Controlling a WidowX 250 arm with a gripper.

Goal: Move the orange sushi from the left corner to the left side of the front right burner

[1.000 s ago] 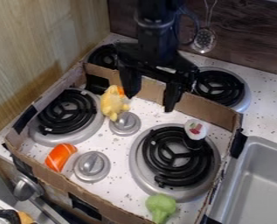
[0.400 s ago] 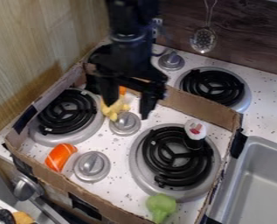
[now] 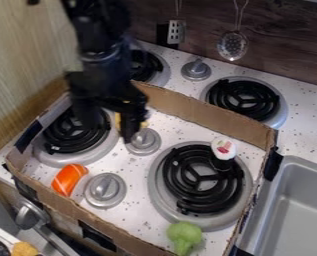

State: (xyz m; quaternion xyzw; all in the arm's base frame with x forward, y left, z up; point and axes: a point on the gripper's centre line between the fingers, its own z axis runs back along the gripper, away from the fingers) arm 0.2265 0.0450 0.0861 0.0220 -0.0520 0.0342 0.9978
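Observation:
The gripper (image 3: 108,125) hangs open over the right part of the left burner (image 3: 70,130), its two fingers apart. Behind its right finger a yellow toy (image 3: 144,123) is mostly hidden, with small bits showing on either side. An orange-and-white sushi piece (image 3: 69,179) lies near the box's front left wall, beside a silver knob (image 3: 105,190). On the back of the large right burner (image 3: 199,184) stands a black-sided sushi roll (image 3: 223,151) with a white top. Green broccoli (image 3: 184,237) lies by the front wall.
Low cardboard walls (image 3: 207,119) surround the front burners. Another knob (image 3: 143,141) stands just right of the gripper. A metal sink (image 3: 297,210) lies to the right. A slotted spoon (image 3: 233,45) hangs behind.
The arm and gripper have moved left, from above the box's back wall to the left burner, and now cover most of the yellow toy. The other objects stay put.

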